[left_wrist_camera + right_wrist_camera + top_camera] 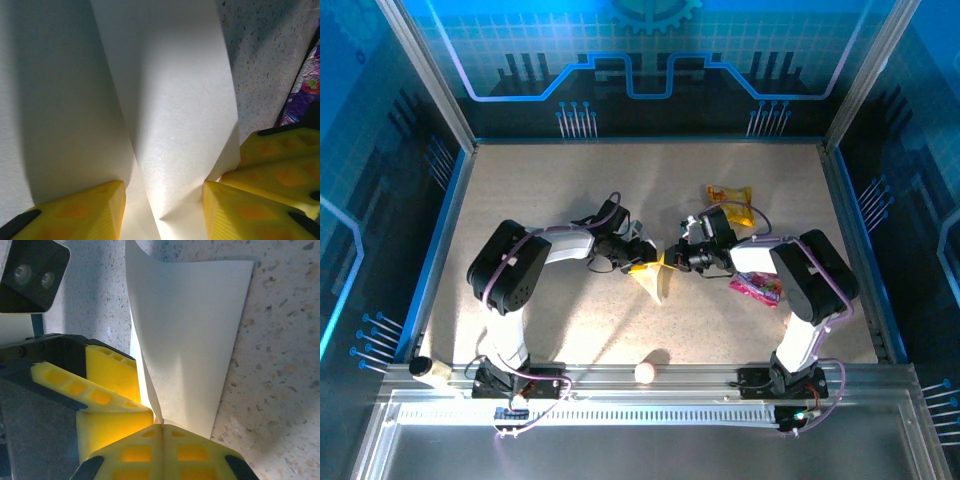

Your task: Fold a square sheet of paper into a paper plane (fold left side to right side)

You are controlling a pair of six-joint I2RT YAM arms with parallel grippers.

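The white paper [658, 278] lies mid-table as a narrow, creased, pointed shape, its tip toward the near edge. My right gripper [162, 426] is shut on its upper edge, pinching a raised flap; the paper [195, 340] spreads away from the jaws as a tapering wedge. From the left, my left gripper [164, 210] stands open, its yellow fingers [85, 212] wide apart either side of a raised ridge of the paper [170, 100]. In the top view the left gripper [642, 262] and the right gripper [676, 258] meet over the paper's top end.
A yellow snack packet [732, 204] lies behind the right gripper and a pink wrapper [757, 288] sits under the right arm. A small pale ball [645, 372] rests at the near rail, and a pale roll [422, 368] at the near left corner.
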